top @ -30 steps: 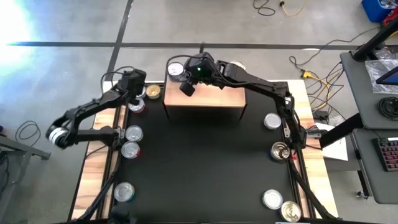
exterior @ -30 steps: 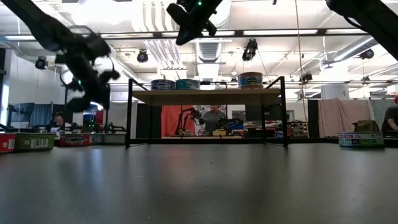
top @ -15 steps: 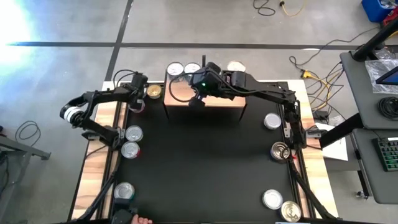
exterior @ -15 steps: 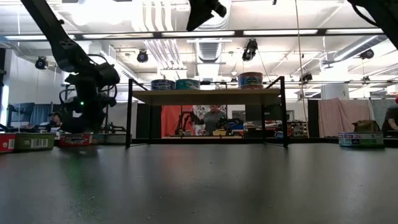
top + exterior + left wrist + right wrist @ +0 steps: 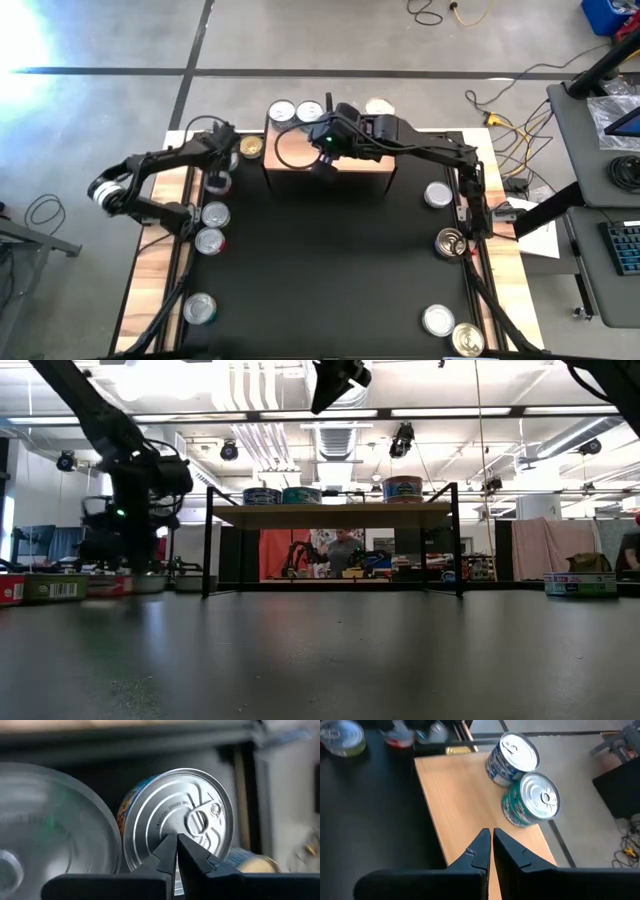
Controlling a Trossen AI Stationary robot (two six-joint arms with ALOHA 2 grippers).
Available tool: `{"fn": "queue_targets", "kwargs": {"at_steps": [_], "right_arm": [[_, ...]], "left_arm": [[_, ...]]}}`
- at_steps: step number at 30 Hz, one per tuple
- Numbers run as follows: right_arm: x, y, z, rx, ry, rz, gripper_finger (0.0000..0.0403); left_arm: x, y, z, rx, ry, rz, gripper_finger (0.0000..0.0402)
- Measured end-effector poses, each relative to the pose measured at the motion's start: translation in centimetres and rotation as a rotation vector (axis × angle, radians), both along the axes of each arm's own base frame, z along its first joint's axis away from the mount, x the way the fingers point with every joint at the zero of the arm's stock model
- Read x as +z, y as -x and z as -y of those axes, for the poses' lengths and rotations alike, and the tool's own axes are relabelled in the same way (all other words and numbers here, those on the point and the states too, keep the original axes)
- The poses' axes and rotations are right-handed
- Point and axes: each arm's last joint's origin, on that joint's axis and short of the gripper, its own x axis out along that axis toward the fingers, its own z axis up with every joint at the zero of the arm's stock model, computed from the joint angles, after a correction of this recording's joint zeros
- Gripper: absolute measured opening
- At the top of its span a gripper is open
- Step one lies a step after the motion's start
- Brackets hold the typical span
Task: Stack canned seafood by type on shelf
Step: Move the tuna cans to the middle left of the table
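Wooden shelf (image 5: pixel 465 795) holds three silver-topped tins (image 5: pixel 530 800) (left two: blue, green labels).

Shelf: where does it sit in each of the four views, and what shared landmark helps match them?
High view: shelf at top centre, partly under the right arm.
Low view: centre, wood top on black legs.
Left wrist view: cannot be made out.
Right wrist view: wood top across the middle.
Shared landmark: blue-labelled tin on its far left corner.

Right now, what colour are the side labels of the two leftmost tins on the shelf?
Blue tin and green tin; right wrist view.
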Motion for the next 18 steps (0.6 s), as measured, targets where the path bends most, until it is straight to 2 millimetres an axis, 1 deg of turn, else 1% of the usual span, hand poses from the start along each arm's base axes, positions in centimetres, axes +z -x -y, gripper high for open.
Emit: {"fn": "queue_targets", "kwargs": {"at_steps": [2,4,11,15,18], "right_arm": [[0.2,0.4,-0.2,0.010,0.003,-0.025,0.0013],[0.4,1.0,-0.3,0.012,0.000,-0.043,0.0013],[1.8,2.8,-1.0,0.046,0.016,-0.069,0.0013],[2.8,3.8,-1.5,0.050,0.014,-0.047,0.0013],[3.7,5.1,-2.5,0.005,-0.038,-0.012,0.0013]], "left_arm": [[-0.1,0.4,1.5,0.025,0.048,-0.034,0.0000],[-0.3,0.5,3.0,0.013,0.066,-0.041,0.0000],[-1.3,0.5,9.0,0.009,0.017,0.041,0.0000],[-1.1,0.7,11.7,-0.133,0.065,-0.019,0.0000],[-0.6,1.1,13.5,-0.280,0.105,-0.087,0.0000]]}}
